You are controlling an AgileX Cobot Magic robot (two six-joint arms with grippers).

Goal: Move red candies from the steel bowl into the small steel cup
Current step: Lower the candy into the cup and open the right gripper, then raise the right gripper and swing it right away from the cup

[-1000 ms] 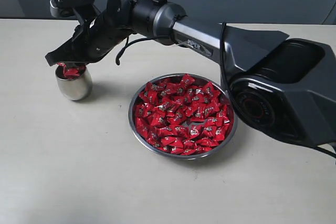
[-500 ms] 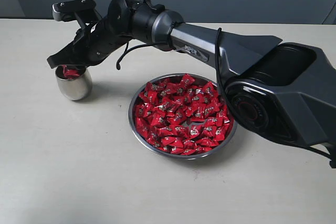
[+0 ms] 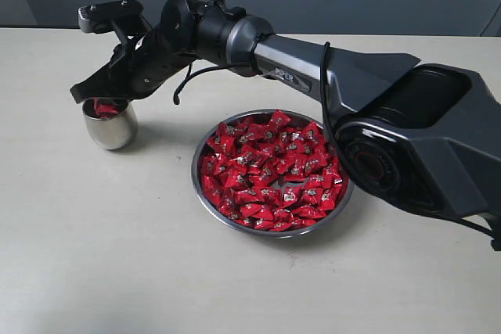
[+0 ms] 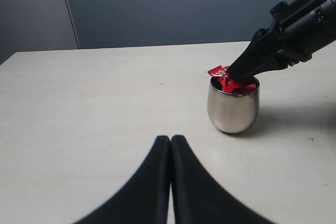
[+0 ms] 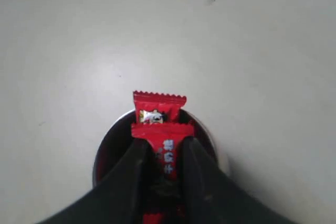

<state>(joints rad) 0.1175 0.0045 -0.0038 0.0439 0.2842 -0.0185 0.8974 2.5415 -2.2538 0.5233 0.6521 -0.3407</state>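
Note:
The small steel cup (image 3: 109, 127) stands at the left of the table, with red candies in its mouth. My right gripper (image 3: 95, 99) reaches across and hangs just over that mouth, shut on a red candy (image 5: 164, 142) that pokes out between its fingertips. A second candy (image 5: 157, 109) lies beyond it over the cup's rim (image 5: 105, 150). The steel bowl (image 3: 196, 181) in the middle is full of red candies (image 3: 270, 170). In the left wrist view my left gripper (image 4: 170, 139) is shut and empty, well above the table a short way from the cup (image 4: 232, 109).
The right arm's dark base (image 3: 423, 146) fills the right side and its forearm (image 3: 297, 60) spans above the bowl. Bare beige tabletop (image 3: 117, 256) lies in front, and a dark wall stands behind the table.
The right arm's wrist shifted slightly a second ago and has since held still over the cup. The candy stays between the fingers.

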